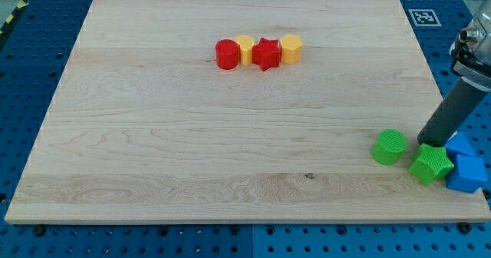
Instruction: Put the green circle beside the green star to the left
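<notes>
green circle (pixel 390 147) sits just left of the green star (pixel 430 163) at the board's (pixel 192 135) lower right, seemingly placed already, while my tip (pixel 424 142), a bare rod with no pincer to open or close, rests just above the star, between both.

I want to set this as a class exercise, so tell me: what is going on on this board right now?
A robot arm's dark rod is pushing blocks on a wooden board. My tip sits near the view's lower right, just above the green star and to the right of the green circle. The circle already lies at the star's left, close beside it. Two blue blocks crowd the star's right. A row of red and yellow blocks sits untouched near the top.
</notes>
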`<act>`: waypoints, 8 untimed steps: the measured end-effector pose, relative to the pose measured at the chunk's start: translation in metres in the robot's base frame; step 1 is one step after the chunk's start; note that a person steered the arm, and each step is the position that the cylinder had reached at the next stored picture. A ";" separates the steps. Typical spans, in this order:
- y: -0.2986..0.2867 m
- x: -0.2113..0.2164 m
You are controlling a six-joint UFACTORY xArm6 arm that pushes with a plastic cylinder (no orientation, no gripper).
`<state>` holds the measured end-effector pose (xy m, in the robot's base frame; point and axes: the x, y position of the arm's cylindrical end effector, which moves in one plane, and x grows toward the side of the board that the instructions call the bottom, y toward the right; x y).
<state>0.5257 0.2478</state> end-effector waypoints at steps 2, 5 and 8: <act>-0.021 -0.013; -0.042 0.016; -0.070 -0.045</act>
<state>0.4807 0.1780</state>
